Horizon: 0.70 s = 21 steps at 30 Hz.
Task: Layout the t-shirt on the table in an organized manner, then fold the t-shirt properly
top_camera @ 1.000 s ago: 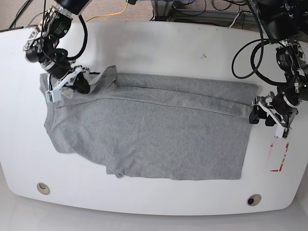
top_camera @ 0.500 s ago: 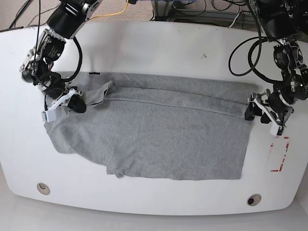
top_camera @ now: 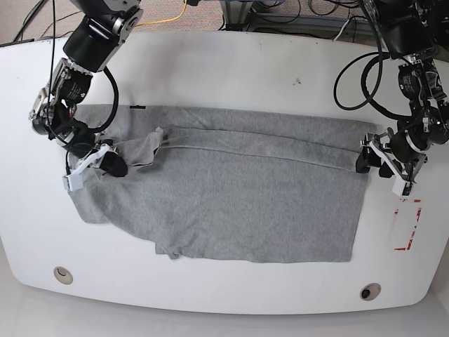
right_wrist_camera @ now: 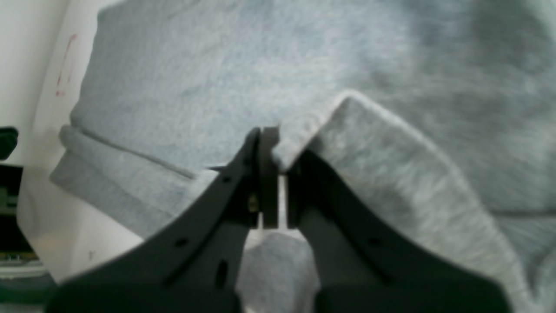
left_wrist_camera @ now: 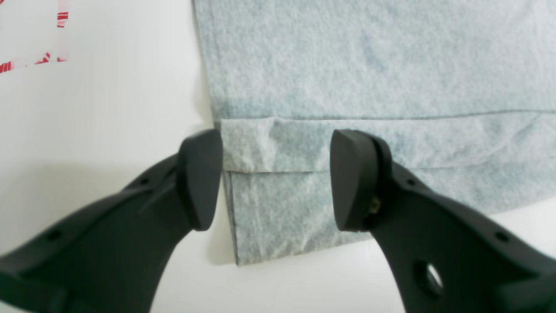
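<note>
The grey t-shirt (top_camera: 231,189) lies spread across the white table (top_camera: 231,70), with a folded band along its far edge. In the base view my right gripper (top_camera: 112,167) is at the shirt's left end, shut on a raised fold of sleeve fabric (right_wrist_camera: 347,130). The right wrist view shows this gripper (right_wrist_camera: 271,174) with its fingers pinched together on the cloth. My left gripper (top_camera: 368,163) is at the shirt's right edge. The left wrist view shows this gripper (left_wrist_camera: 276,178) open, its fingertips (left_wrist_camera: 200,174) straddling the shirt's folded corner (left_wrist_camera: 260,148) without closing on it.
A red tape outline (top_camera: 405,226) lies on the table to the right of the shirt and shows in the left wrist view (left_wrist_camera: 26,65). Two round grommets (top_camera: 63,274) (top_camera: 370,291) sit near the front edge. Cables (top_camera: 280,14) run behind the table.
My right gripper has moved toward the table's front, dragging the sleeve fabric with it. My left gripper has shifted slightly inward and farther back at the shirt's right edge.
</note>
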{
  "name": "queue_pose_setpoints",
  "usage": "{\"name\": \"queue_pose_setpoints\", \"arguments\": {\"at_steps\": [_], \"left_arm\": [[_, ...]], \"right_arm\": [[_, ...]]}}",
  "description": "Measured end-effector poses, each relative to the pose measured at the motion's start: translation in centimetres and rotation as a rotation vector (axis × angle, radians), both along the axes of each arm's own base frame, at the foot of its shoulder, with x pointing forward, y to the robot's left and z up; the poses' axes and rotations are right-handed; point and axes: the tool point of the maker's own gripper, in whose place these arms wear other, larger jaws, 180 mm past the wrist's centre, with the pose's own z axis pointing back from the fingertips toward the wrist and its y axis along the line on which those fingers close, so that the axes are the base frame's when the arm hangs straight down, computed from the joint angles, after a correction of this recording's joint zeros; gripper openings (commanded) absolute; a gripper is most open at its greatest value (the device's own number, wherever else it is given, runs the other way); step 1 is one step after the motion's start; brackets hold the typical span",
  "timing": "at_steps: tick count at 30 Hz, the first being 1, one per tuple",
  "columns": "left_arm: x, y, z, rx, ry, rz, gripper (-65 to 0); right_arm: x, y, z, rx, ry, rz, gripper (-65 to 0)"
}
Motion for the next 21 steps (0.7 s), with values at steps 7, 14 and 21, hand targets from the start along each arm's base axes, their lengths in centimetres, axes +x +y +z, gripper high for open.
{"name": "queue_pose_setpoints", "arguments": {"at_steps": [7,14,21], "left_arm": [[0.0,0.0,0.0,0.001,0.0,0.0,-27.8],[0.0,0.0,0.0,-0.002,-0.001,-0.001,-27.8],[-0.2,0.0,-0.1,-0.002,0.004,-0.001,-27.8]], "right_arm": [[1.1,1.3,0.7,0.012,-0.036,0.024,-63.1],[1.7,1.2,1.4,0.01,-0.062,0.019,-62.9],[2.2,1.3,1.8,0.012,-0.074,0.02,-49.8]]}}
